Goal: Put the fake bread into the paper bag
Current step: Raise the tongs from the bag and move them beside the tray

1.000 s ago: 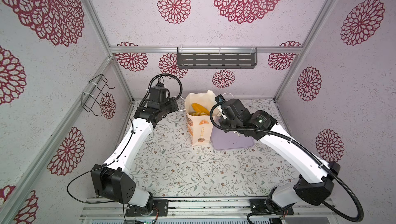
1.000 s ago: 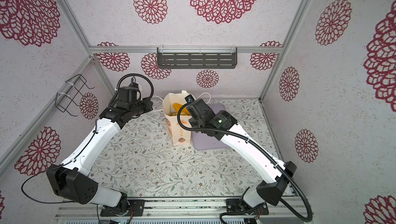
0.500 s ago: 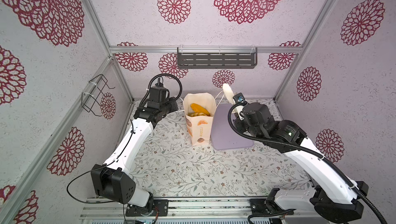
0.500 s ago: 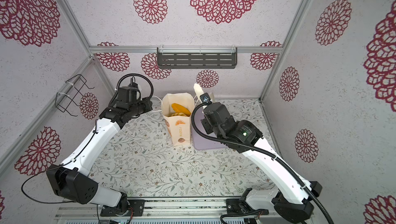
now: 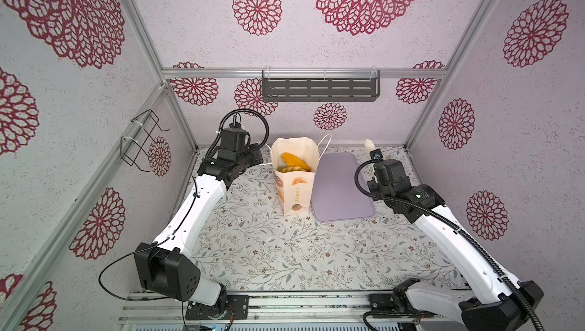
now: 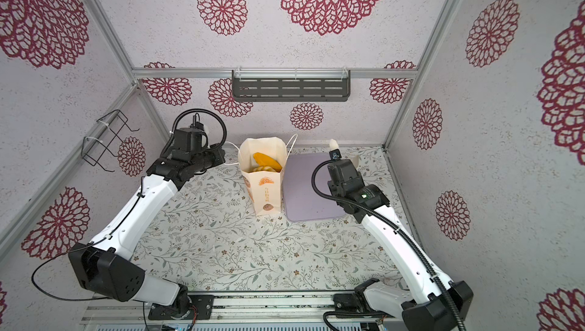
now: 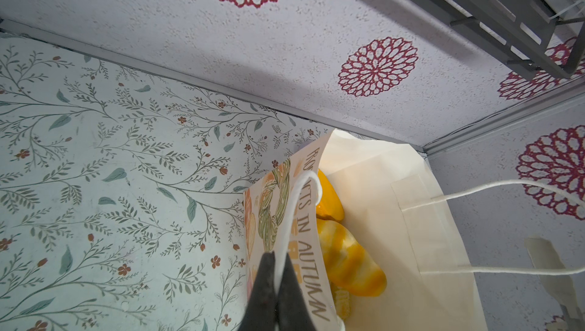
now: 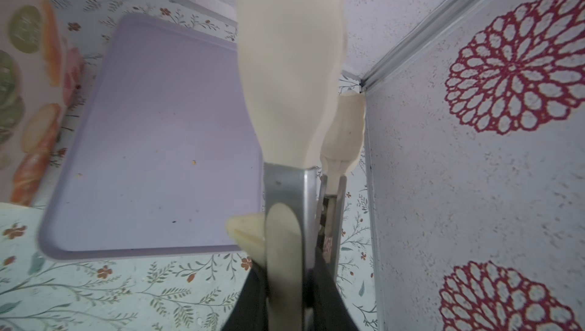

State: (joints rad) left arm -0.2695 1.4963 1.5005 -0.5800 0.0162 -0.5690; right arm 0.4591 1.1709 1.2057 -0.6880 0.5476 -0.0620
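Right gripper [image 8: 286, 288] back from paper bag [image 5: 296, 187], seemingly clamping tongs [image 8: 288, 60]

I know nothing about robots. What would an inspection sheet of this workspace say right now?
Surface: floral-print table; no loose bread seen on it.
Job's things: paper bag upright beside the tray; fake bread inside it.
Clutter: lilac tray, bare but for specks.
Grippers: left gripper shut on the bag's cord handle; right gripper shut on cream-tipped tongs, nothing between the tips.
Cables: black cable looped over the left wrist; black hose along the right arm.
Surroundings: grey shelf on the rear wall; wire rack on the left wall.
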